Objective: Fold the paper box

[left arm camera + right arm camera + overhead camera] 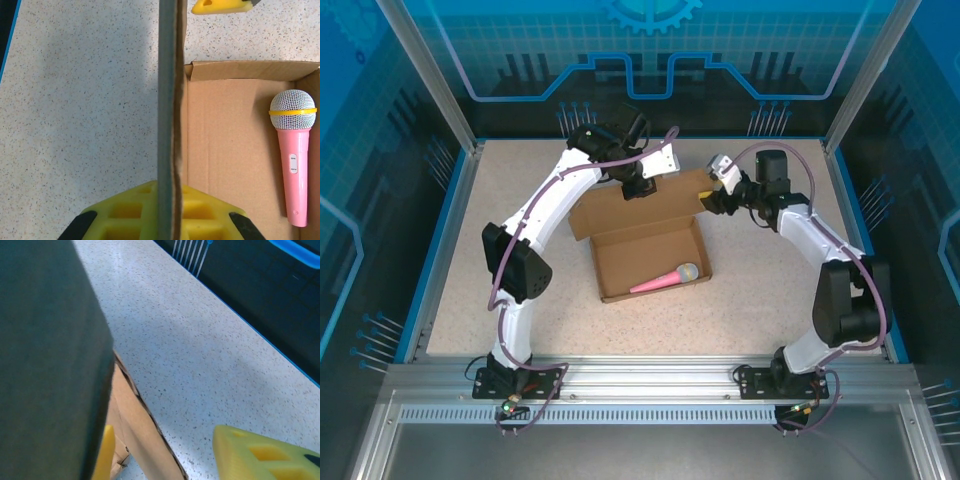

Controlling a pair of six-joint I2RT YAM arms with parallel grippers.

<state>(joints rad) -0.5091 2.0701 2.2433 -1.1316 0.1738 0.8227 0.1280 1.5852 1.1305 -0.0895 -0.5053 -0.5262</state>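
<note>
The paper box point(638, 256) lies open in the middle of the table, plain brown cardboard, its lid point(650, 208) standing up along the far side. My left gripper point(638, 188) is shut on the lid's top edge; in the left wrist view the lid point(169, 100) runs edge-on between the yellow fingers point(127, 207). My right gripper point(708, 198) is at the lid's right end. Its jaws point(167, 440) stand open around a cardboard flap point(135, 430), with a gap to the right finger point(260, 455). The right gripper's tip point(220, 6) appears past the lid.
A pink toy microphone point(665, 278) with a silver head point(292, 110) lies inside the box tray near its front right corner. Speckled tabletop point(770, 290) surrounds the box. A blue rim point(440, 230) and metal frame posts border the table.
</note>
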